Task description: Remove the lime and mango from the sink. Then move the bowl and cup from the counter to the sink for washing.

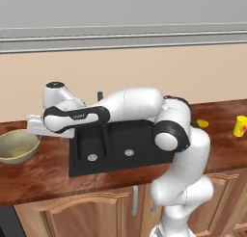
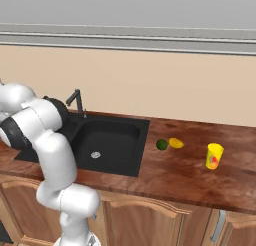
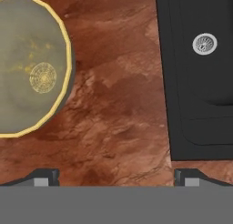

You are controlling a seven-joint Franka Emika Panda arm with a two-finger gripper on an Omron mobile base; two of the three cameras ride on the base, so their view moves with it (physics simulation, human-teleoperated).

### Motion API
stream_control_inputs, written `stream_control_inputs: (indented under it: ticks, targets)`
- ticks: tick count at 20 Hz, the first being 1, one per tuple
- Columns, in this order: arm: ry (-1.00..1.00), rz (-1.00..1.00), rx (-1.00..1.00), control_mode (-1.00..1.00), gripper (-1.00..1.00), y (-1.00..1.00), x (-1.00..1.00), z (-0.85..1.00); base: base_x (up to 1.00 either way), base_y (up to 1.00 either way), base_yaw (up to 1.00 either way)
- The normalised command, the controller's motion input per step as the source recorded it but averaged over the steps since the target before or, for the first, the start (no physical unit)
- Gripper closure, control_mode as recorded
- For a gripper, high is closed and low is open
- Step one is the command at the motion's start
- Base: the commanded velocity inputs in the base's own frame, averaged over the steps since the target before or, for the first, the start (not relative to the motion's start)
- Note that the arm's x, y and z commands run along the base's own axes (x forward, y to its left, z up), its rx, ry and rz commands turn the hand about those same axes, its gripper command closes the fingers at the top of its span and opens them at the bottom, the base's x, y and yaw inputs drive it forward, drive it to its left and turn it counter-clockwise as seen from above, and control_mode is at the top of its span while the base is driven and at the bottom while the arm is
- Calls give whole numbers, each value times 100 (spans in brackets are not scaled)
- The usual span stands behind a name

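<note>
My claw [image 3: 116,175] hangs wide and empty over the glossy reddish-brown tabletop [image 3: 123,109]; the wide olive-tan bowl [image 3: 29,66] lies off toward the tabletop's left end, opposite the black double-basin sink [image 3: 200,73].

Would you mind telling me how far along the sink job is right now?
Done: the lime and mango lie on the counter, out of the sink. In hand: the open gripper hangs empty over the counter between bowl and sink. Left: bowl and cup both sit on the counter, unmoved.
</note>
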Motion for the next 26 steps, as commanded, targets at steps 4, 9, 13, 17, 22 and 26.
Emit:
stream_control_inputs:
  ticks: [4, 9, 13, 17, 22, 26]
  targets:
    - [4, 0, 0, -100, -100, 18, 5, -7, 0, 0, 0]
    - [1, 0, 0, -100, -100, 16, 2, -4, 0, 0, 0]
    - [0, 0, 0, -100, -100, 12, 2, -3, 0, 0, 0]
    - [2, 0, 0, -100, -100, 9, 4, -6, 0, 0, 0]
    - [0, -3, -1, -100, -100, 2, 0, -5, 0, 0, 0]
    - [0, -5, 0, -100, -100, 0, 1, -8, 0, 0, 0]
